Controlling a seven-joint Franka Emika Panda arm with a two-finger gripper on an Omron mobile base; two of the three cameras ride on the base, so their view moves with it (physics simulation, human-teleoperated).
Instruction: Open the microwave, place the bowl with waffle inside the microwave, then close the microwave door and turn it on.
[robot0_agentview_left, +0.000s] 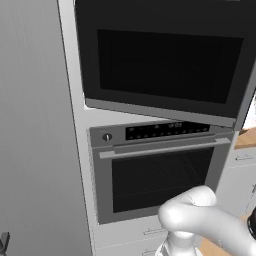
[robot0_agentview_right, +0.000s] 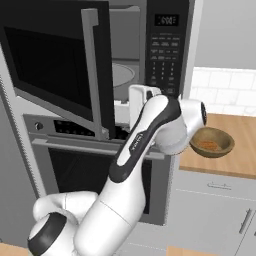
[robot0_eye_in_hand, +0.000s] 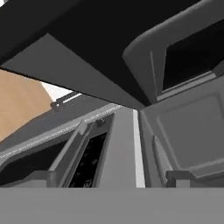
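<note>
The microwave (robot0_agentview_right: 167, 50) is built in above the oven, and the microwave door (robot0_agentview_right: 50, 65) stands partly open, hinged at the left, with its grey bar handle (robot0_agentview_right: 91, 65) at the free edge. The left base view faces the door's dark window (robot0_agentview_left: 165, 65). Inside the lit cavity lies a round turntable (robot0_agentview_right: 122, 75). The bowl with waffle (robot0_agentview_right: 211, 142) sits on the wooden counter (robot0_agentview_right: 240, 155) to the right. My wrist (robot0_agentview_right: 150, 112) hangs just below the cavity's mouth, between door and bowl. My gripper (robot0_eye_in_hand: 109, 178) is open with nothing between its fingertips (robot0_eye_in_hand: 41, 177).
The grey oven (robot0_agentview_left: 160, 175) with a horizontal handle (robot0_agentview_right: 75, 146) sits directly under the microwave. A tall grey cabinet wall (robot0_agentview_left: 35, 125) stands to the left. White drawers (robot0_agentview_right: 220, 200) lie beneath the counter. The hand view looks sideways into the gap between the door and the cavity.
</note>
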